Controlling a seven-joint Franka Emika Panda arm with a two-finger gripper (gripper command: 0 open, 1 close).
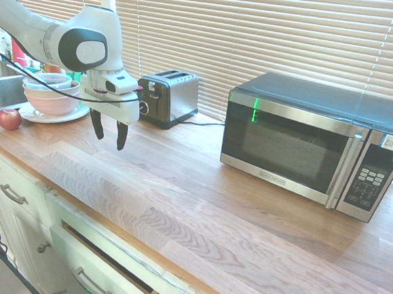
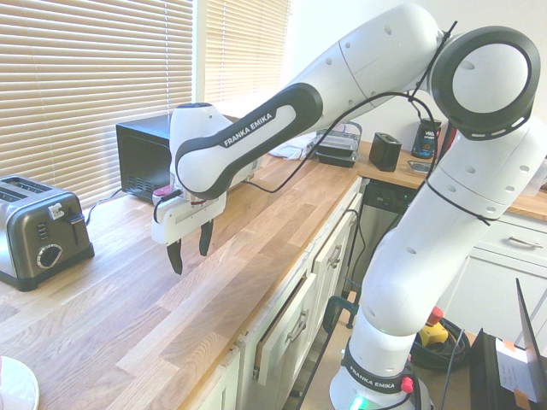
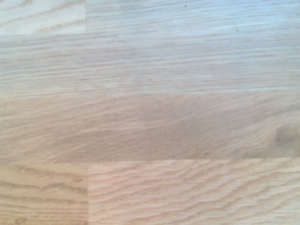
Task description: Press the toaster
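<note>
Where the claw (image 2: 191,248) hangs open, the toaster (image 2: 41,231) sits apart.

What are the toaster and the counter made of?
The toaster looks like shiny brushed steel on its side, because it reflects light, with a black, maybe plastic, end. The counter seems to be smooth wood: you can see grain lines and joined strips.

pretty bright in here, daylight glowing through the slatted blinds (image 1: 185,37) and leaving a washed-out sheen on the wooden counter (image 1: 200,188). both outside views look kinda hazy but readable; the wrist view's wood grain is soft and blurry.
</note>
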